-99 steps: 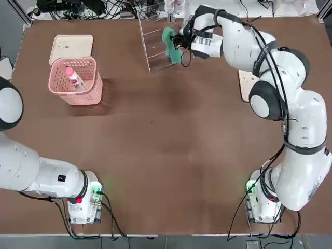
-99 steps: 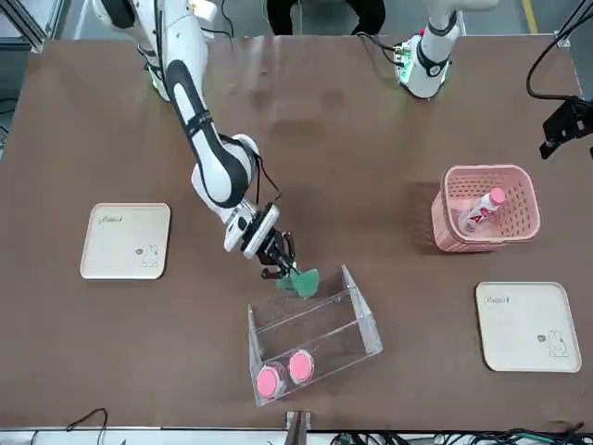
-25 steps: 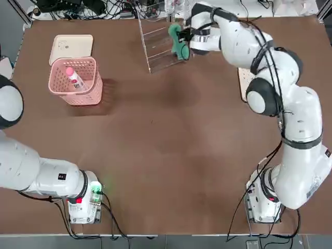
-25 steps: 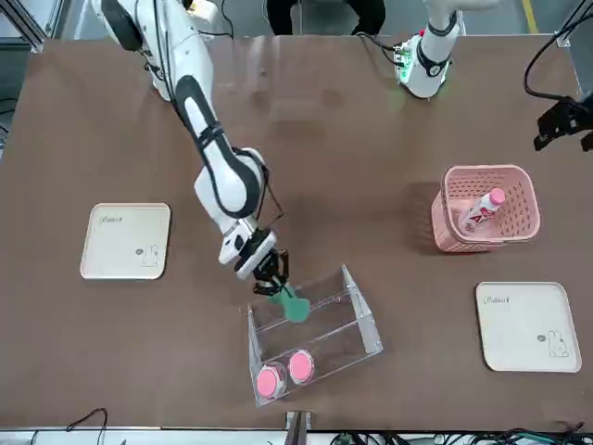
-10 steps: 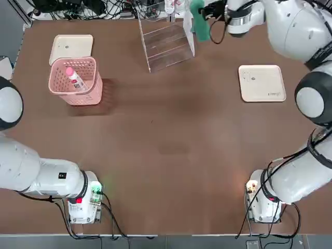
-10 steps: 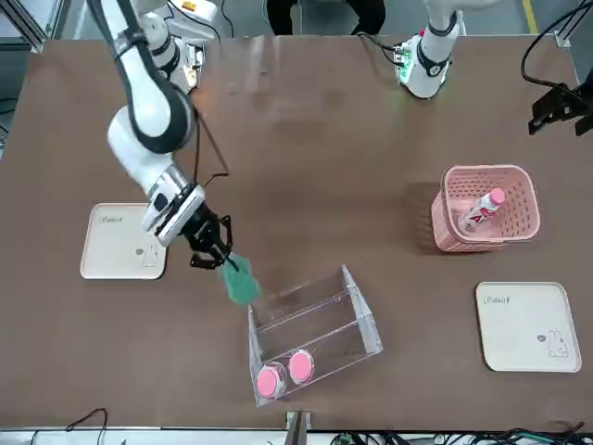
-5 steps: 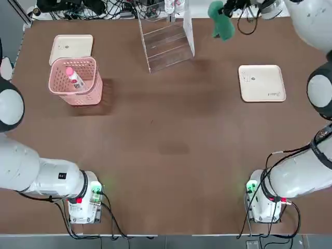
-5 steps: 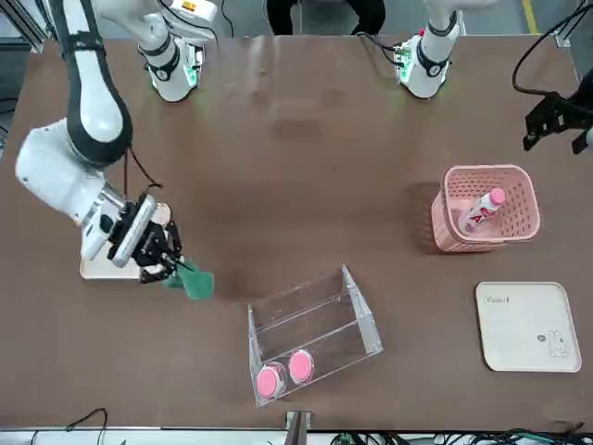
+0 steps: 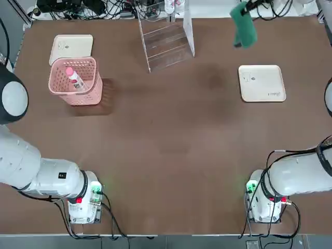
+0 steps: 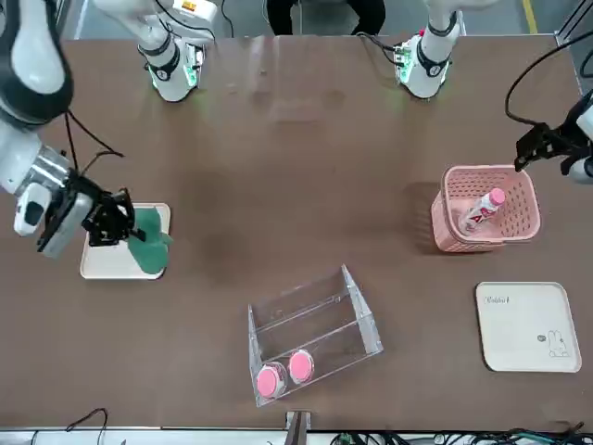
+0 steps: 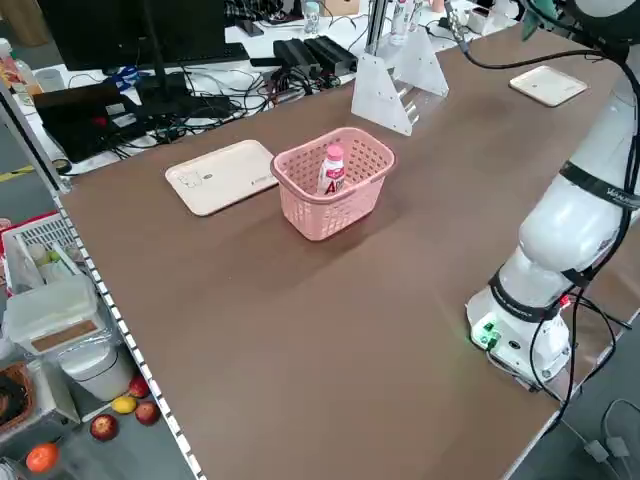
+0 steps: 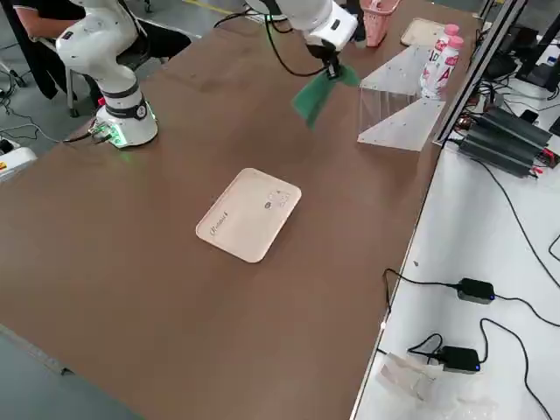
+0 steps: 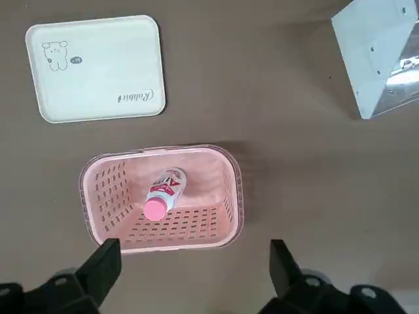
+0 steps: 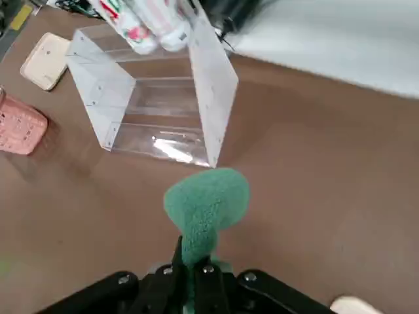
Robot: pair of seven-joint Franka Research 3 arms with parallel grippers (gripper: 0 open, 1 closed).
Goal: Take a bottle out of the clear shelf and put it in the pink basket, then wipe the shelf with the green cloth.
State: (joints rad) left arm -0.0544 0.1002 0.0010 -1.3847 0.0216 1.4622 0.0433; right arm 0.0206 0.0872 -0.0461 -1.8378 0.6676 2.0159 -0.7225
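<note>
Our right gripper (image 10: pixel 119 225) is clamped on the green cloth (image 10: pixel 145 243), which hangs over bare table beside the cream tray (image 10: pixel 104 260), well apart from the shelf (image 10: pixel 313 332). Our left gripper (image 13: pixel 191 256), jaws wide and empty, hovers over the basket (image 13: pixel 222 196) holding the bottle (image 13: pixel 163 193)

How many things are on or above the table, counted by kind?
Bottles: 3, with 1 in the pink basket and 2 in the clear shelf
Cream trays: 2
Pink basket: 1
Clear shelf: 1
Green cloth: 1, held by the right hand
Total: 8
</note>
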